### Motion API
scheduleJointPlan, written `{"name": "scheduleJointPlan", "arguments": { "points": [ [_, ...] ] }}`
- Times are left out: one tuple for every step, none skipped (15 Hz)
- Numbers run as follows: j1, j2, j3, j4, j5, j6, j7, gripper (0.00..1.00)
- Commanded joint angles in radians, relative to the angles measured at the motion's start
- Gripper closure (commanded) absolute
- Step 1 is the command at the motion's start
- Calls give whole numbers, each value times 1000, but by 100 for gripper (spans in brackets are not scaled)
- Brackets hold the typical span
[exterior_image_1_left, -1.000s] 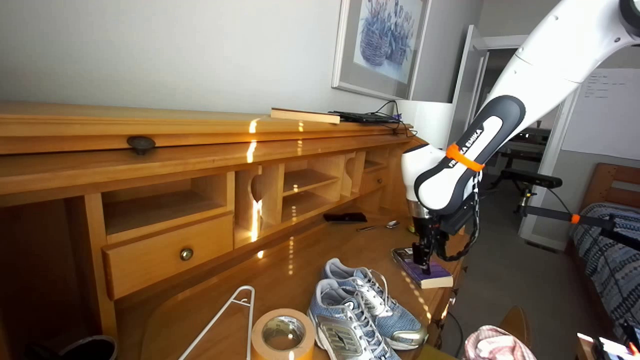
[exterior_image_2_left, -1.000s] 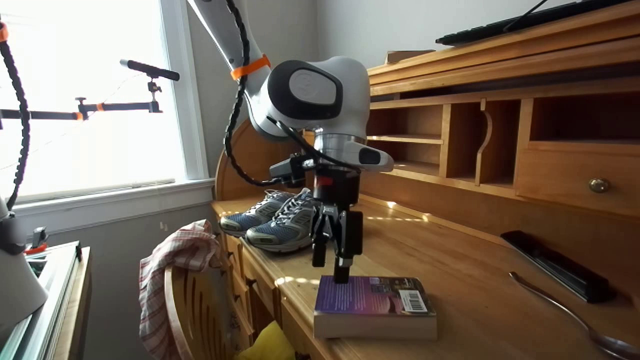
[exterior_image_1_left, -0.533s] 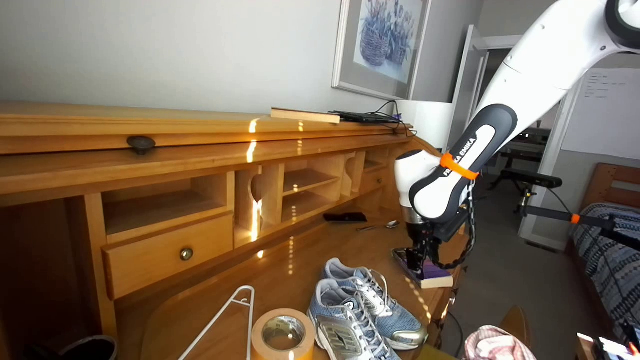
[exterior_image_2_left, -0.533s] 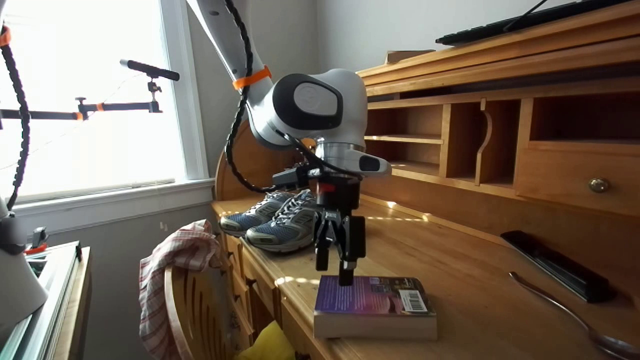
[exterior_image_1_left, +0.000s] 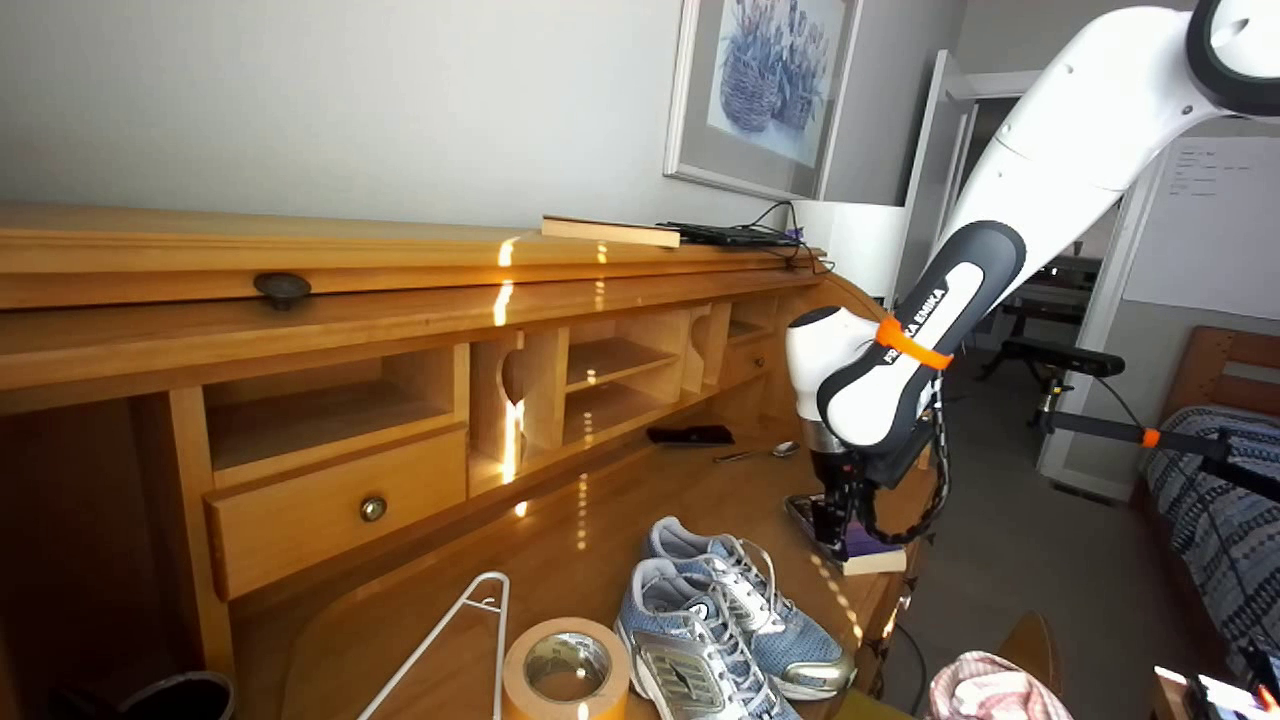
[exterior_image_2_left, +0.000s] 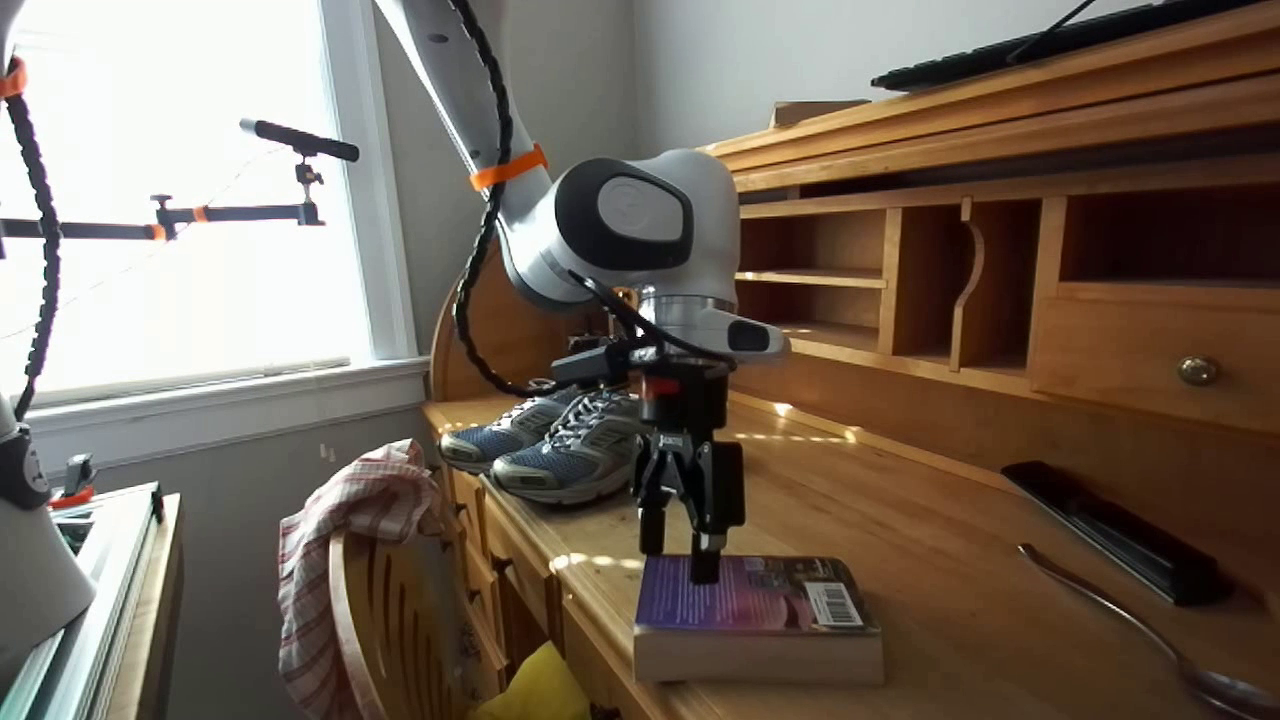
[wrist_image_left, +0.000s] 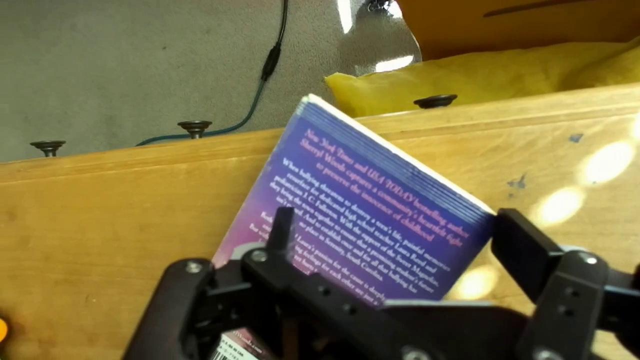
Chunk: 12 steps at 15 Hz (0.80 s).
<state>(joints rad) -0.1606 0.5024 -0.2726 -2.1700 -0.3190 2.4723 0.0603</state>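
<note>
A thick purple paperback (exterior_image_2_left: 745, 595) lies back cover up on the wooden desk, close to its front edge. It shows in both exterior views (exterior_image_1_left: 872, 543) and fills the middle of the wrist view (wrist_image_left: 370, 215). My black gripper (exterior_image_2_left: 679, 566) points straight down at the book, with its fingers apart and nothing between them. In the wrist view the gripper (wrist_image_left: 395, 225) has its left finger over the printed cover and its right finger at the book's right corner. I cannot tell whether either fingertip touches the book. The gripper hides the book's barcode end in part.
Blue-grey running shoes (exterior_image_1_left: 745, 625) stand on the desk, with a tape roll (exterior_image_1_left: 525, 670) and white hanger (exterior_image_1_left: 500, 640) nearby. A spoon (exterior_image_2_left: 1110, 612) and a long black object (exterior_image_2_left: 1115, 530) lie near the cubbies. A chair with a checked cloth (exterior_image_2_left: 365, 500) stands at the front edge.
The arm has come lower and moved slightly right in an exterior view, bringing the fingers down to the book. The book has shifted slightly right there. The fingers are as wide apart as a second ago.
</note>
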Motion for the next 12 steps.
{"name": "scheduleJointPlan", "arguments": {
  "points": [
    [9, 23, -23, 14, -37, 0, 4, 0],
    [9, 21, -25, 14, -41, -5, 2, 0],
    [8, 19, -27, 12, -43, -9, -1, 0],
    [8, 19, -30, 12, -49, -10, -1, 0],
    [4, 19, -29, 12, -49, -19, -11, 0],
    [4, 20, -33, 12, -51, -23, -12, 0],
    [2, 20, -34, 11, -50, -27, -15, 0],
    [1, 20, -36, 11, -49, -30, -15, 0],
    [0, 18, -39, 9, -48, -34, -15, 0],
    [-1, 17, -41, 8, -47, -38, -13, 0],
    [-3, 15, -42, 6, -43, -44, -14, 0],
    [-6, 13, -42, 4, -39, -53, -15, 0]
  ]
}}
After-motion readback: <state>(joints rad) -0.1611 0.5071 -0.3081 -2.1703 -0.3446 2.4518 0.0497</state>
